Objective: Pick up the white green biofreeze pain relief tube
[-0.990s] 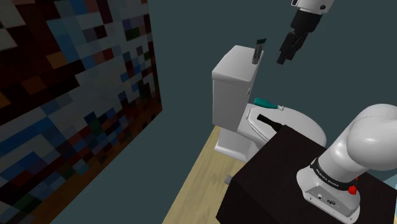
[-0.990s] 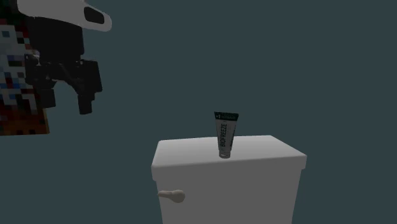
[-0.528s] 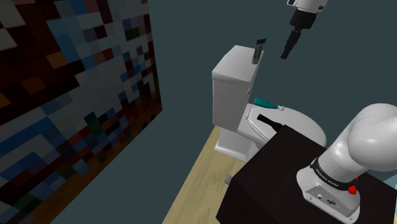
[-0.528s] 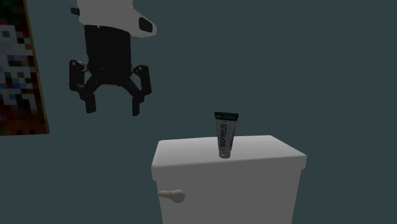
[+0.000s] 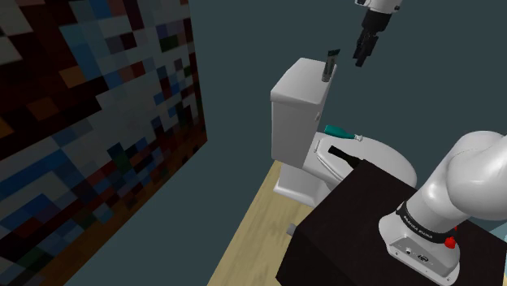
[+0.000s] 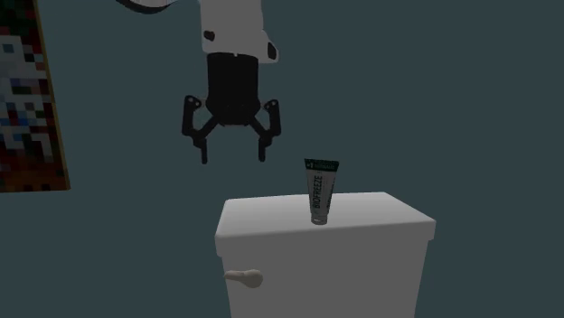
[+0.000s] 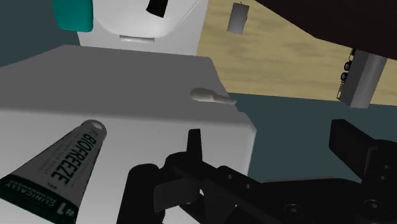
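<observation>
the tube [image 6: 320,191] stands upright on its cap end on the flat lid of a white toilet tank [image 6: 361,237], near the lid's front edge, grey-bodied with a dark green band at its crimped top and "biofreeze" lettered along it. it sits lower than the gripper [image 6: 233,159] and off to the second exterior view's right of it, apart from it and untouched. in the shoulder view the tube [image 5: 330,65] is just to the left of and a little below the gripper [image 5: 360,57]; in the wrist view the tube [image 7: 54,170] lies beside and ahead of the gripper [image 7: 270,137]. the gripper hangs in the air above the tank, pointing down, its fingers spread wide with nothing between them. on the tank's front, below the gripper, is a pale flush lever [image 6: 244,278]. farther below, on the closed toilet lid [image 5: 382,154], lie a teal item [image 5: 335,131] and a black item [image 5: 343,154]. the dark stand [image 5: 349,236] rests on a wood floor [image 5: 252,215], and a mosaic wall [image 5: 81,122] is well away from the gripper.
</observation>
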